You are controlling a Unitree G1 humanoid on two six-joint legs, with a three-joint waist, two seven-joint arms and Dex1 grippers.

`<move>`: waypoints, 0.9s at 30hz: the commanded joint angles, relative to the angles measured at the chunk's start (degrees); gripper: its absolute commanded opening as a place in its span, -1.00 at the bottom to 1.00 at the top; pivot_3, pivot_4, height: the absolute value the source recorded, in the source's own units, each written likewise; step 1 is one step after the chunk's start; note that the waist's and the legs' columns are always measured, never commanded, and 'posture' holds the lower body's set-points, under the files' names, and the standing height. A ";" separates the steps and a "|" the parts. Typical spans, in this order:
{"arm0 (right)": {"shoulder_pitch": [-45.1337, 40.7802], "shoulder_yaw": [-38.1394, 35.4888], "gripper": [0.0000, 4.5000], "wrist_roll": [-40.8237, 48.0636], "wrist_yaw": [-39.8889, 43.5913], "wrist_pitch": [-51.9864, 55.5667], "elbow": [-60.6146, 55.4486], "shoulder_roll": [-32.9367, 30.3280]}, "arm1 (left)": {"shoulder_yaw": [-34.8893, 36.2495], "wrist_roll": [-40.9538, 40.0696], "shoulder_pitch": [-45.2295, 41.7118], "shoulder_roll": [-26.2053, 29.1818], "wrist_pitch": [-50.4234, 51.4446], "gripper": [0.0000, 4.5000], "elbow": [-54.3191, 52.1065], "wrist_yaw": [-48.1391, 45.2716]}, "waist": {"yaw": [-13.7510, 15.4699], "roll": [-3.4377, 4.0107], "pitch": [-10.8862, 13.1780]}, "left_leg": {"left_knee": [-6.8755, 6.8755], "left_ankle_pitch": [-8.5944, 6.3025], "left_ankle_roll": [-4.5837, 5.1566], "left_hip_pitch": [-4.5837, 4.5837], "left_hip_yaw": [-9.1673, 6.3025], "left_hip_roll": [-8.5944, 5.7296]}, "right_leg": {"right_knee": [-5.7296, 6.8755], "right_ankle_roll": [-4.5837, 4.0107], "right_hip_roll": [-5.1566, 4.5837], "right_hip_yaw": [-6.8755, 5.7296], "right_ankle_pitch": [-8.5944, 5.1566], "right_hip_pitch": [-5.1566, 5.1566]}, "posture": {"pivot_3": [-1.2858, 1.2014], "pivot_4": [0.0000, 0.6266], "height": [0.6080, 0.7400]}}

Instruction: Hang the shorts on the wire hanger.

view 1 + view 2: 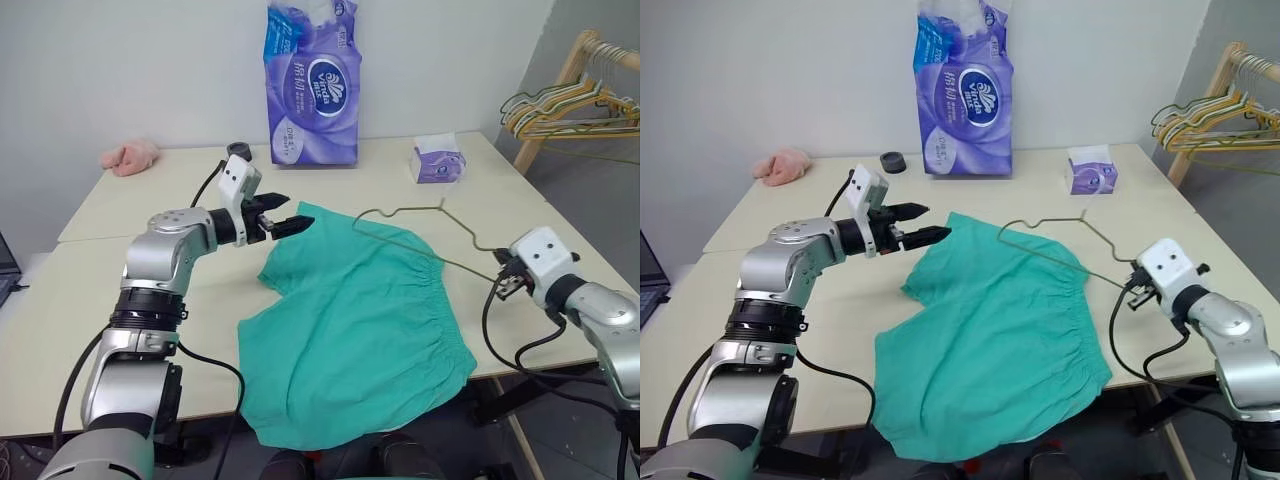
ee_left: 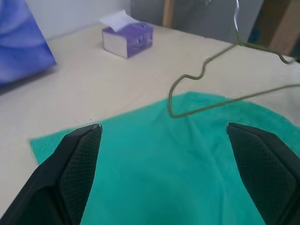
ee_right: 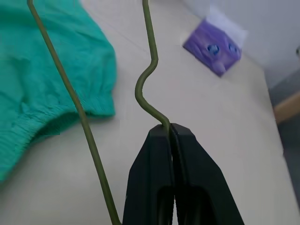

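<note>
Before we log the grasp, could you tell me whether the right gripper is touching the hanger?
Touching. In the right wrist view, the right gripper has its black fingers shut on the wire of the hanger, which emerges directly from between their tips.

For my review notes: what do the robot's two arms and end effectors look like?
Both arms have silver-grey metal segments with black joint bands. Each wrist carries a white boxy housing, and loose black cables loop alongside both arms. The left end effector and the right end effector each have two black, tapered fingers; the left fingers show fine mesh-textured pads on their inner faces.
</note>
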 commanded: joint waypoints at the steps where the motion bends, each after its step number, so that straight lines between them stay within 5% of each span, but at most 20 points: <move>1: -0.28 1.65 -1.00 -3.85 -0.04 -8.93 -2.04 -0.30 | -2.51 1.65 -0.16 1.81 -1.65 0.99 0.76 -5.49 | 0.08 -0.01 0.00 | 0.01 0.00 0.00 -0.09 -0.01 0.00 | 0.02 0.00 0.00 -0.01 0.00 -0.09 | -0.06 -0.87 1.00; 12: -2.23 5.01 -1.00 -11.52 0.31 -29.48 0.64 -0.22 | -6.17 7.02 1.85 1.71 -7.56 0.99 2.95 -8.95 | 0.35 -0.02 -0.01 | 0.15 0.00 -0.01 -0.53 -0.11 -0.02 | 0.07 -0.31 -0.15 -0.07 0.18 -0.42 | -0.06 -0.88 1.00; 27: -5.51 7.26 -1.00 -14.26 0.69 -37.50 2.05 3.05 | -8.93 5.24 6.82 -1.08 -2.32 0.99 -5.49 -13.16 | 0.34 -0.04 -0.02 | 0.29 0.01 0.00 -0.46 -0.10 -0.03 | 0.27 -0.33 -0.08 -0.06 0.19 -0.37 | -0.06 -0.86 1.00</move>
